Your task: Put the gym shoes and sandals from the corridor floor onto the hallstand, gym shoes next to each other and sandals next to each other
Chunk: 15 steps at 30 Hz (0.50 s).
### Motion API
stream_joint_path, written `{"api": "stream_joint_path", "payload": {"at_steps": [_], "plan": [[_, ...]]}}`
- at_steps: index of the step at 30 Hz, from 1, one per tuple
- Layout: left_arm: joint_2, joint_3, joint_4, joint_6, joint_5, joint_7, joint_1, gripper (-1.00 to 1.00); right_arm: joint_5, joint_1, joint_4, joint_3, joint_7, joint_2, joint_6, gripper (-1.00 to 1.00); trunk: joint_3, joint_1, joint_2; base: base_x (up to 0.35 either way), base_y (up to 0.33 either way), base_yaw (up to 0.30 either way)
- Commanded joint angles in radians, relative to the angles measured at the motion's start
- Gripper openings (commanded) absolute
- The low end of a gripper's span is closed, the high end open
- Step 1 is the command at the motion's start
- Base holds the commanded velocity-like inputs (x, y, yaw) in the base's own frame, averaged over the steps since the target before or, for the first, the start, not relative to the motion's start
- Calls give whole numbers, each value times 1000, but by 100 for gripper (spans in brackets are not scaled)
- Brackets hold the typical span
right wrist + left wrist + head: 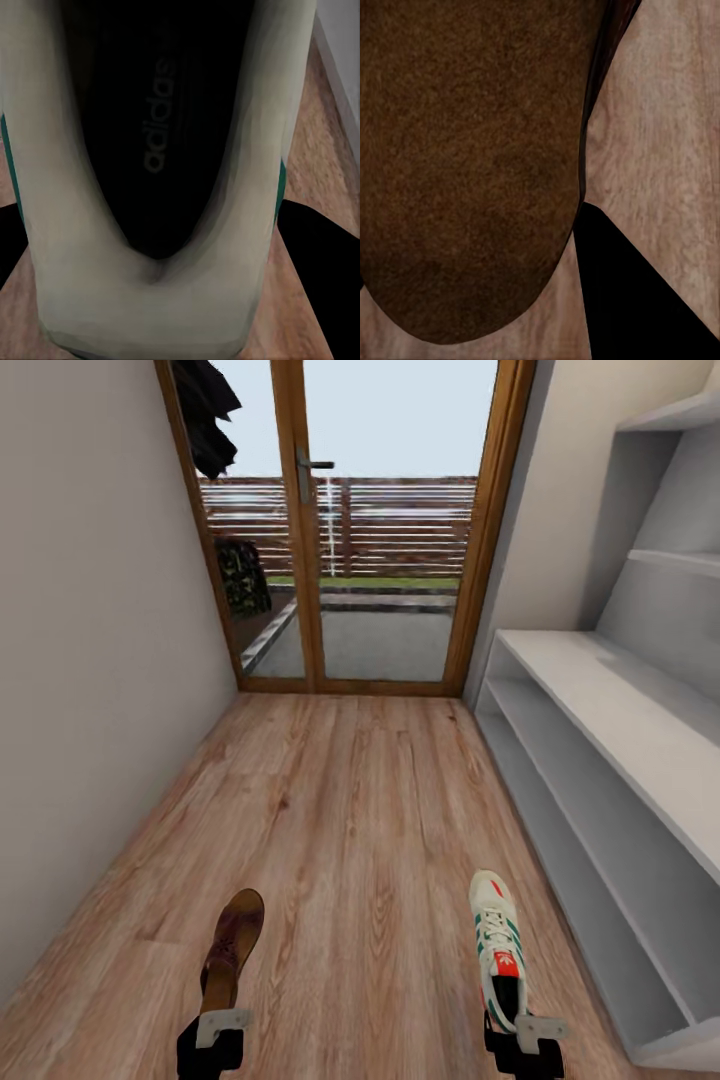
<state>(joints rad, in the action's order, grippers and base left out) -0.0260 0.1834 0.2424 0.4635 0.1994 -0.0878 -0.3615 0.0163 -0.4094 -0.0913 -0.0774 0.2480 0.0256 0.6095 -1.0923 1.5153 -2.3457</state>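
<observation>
Gym shoe point(497, 952), head view: white with green stripes and a red-orange tongue, heel end at the right gripper point(524, 1032), toe pointing away toward the door; lies over the corridor floor point(360, 830), near the hallstand point(610, 760) on the right.
Sandal point(232, 950), head view: dark brown, heel end at the left gripper point(222, 1028), toe pointing away; well apart from the gym shoe, toward the left wall.
Jaws, head view: pale finger plates of each gripper against the heel of its shoe; appear clamped, left on the sandal, right on the gym shoe.
Hallstand, head view: pale grey-white, long low desk top with open shelves below and stepped shelves above, along the right wall.
Background, head view: wood-framed glass door point(345, 530) at the end of the corridor, fence and yard beyond.

Sandal point(465, 165), left wrist view: brown leather surface very close to the camera, rounded end over the wood planks point(660, 120); dark finger point(630, 300) just beside its edge.

Gym shoe point(157, 225), right wrist view: heel opening seen from close, dark insole with "adidas" lettering, pale collar around it, green stripe at the sides; black gripper parts on both sides of the heel, touching or just beside it.
Floor point(315, 165), right wrist view: wood planks beside the shoe, pale edge of the hallstand point(341, 60) in the corner.
</observation>
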Motion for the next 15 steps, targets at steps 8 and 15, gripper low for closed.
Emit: {"api": "stream_joint_path", "payload": {"at_steps": [8,15], "plan": [[-1,8,0,1,3,-7,-1,-100,5,-1,1,-10,7,2,1,-100,-1,0,0,312,141,-3],[0,8,0,1,3,-7,-1,-100,5,-1,1,-10,8,3,0,-100,-1,0,0,312,141,0]]}}
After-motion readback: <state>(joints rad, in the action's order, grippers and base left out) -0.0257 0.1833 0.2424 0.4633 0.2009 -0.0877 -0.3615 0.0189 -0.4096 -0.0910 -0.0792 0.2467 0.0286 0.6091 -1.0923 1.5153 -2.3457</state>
